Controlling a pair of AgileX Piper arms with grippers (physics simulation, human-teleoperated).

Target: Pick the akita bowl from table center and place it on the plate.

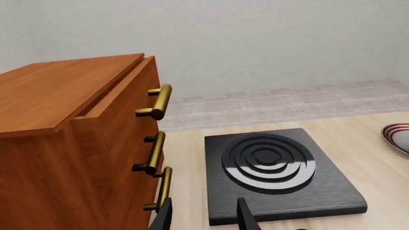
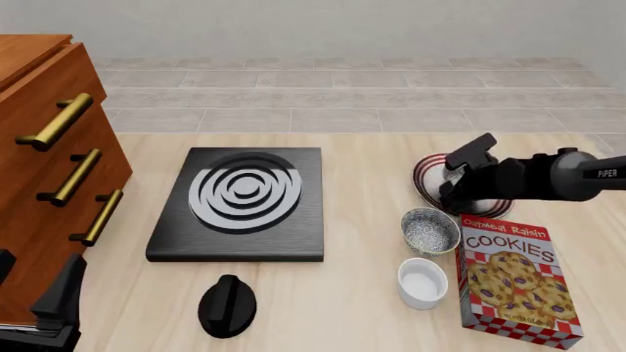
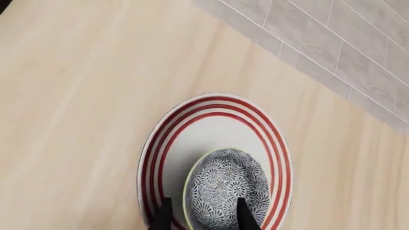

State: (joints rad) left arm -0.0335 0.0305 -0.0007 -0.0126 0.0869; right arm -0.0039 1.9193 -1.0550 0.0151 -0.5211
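The akita bowl [image 3: 225,189], with a dark blue-grey speckled pattern and a pale rim, sits inside the plate [image 3: 211,124], which is white with dark red rings. My right gripper [image 3: 204,218] is open just above it. One finger is outside the bowl's wall and the other is over the bowl. From the front, the right gripper [image 2: 453,192] covers most of the plate [image 2: 423,180] and hides the bowl. The plate [image 1: 393,134] also shows at the edge of the left wrist view. My left gripper [image 1: 204,218] stands open and empty beside the wooden cabinet, low at the near left [image 2: 34,293].
A second speckled bowl [image 2: 429,229], a white cup [image 2: 423,282] and a cookies box [image 2: 514,282] stand just in front of the plate. A black hotplate [image 2: 237,202] lies mid-table with a black knob [image 2: 227,304] before it. A wooden drawer cabinet [image 2: 49,147] fills the left.
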